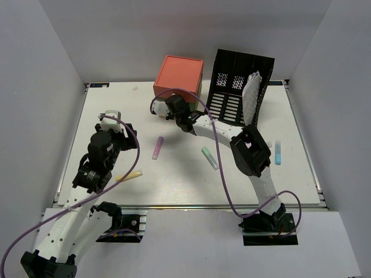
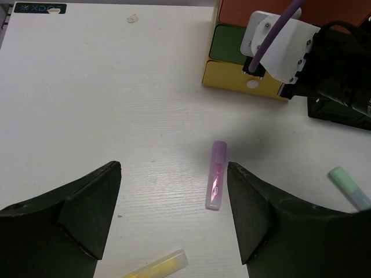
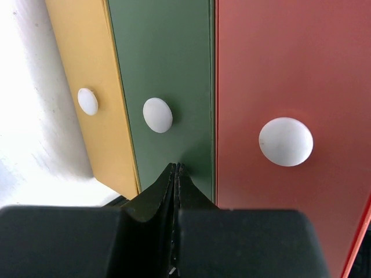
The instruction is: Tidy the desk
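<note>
Holding right gripper (image 3: pixel 175 168) closed tip-to-tip against, or possibly just off, green drawer (image 3: pixel 165 63) front at far edge of desk (image 1: pixel 179 174); holding left gripper (image 2: pixel 174 171) spread wide over open desk surface near purple marker (image 2: pixel 216 175).

Four markers (image 1: pixel 157 147), one three-drawer box (image 1: pixel 179 74), one black file rack (image 1: pixel 232 87)

A three-drawer box (image 1: pixel 178 76) with orange, green and yellow fronts, each bearing a white knob (image 3: pixel 157 114), sits at upper centre of the overhead view. Just right of it is a black slotted file rack (image 1: pixel 240 87) holding a white sheet (image 1: pixel 251 95). Below lie a purple pen (image 1: pixel 157 147) and a green pen (image 1: pixel 210 157) near centre, a yellow pen (image 1: pixel 130 176) at lower left and a blue pen (image 1: pixel 277 152) at right.
</note>
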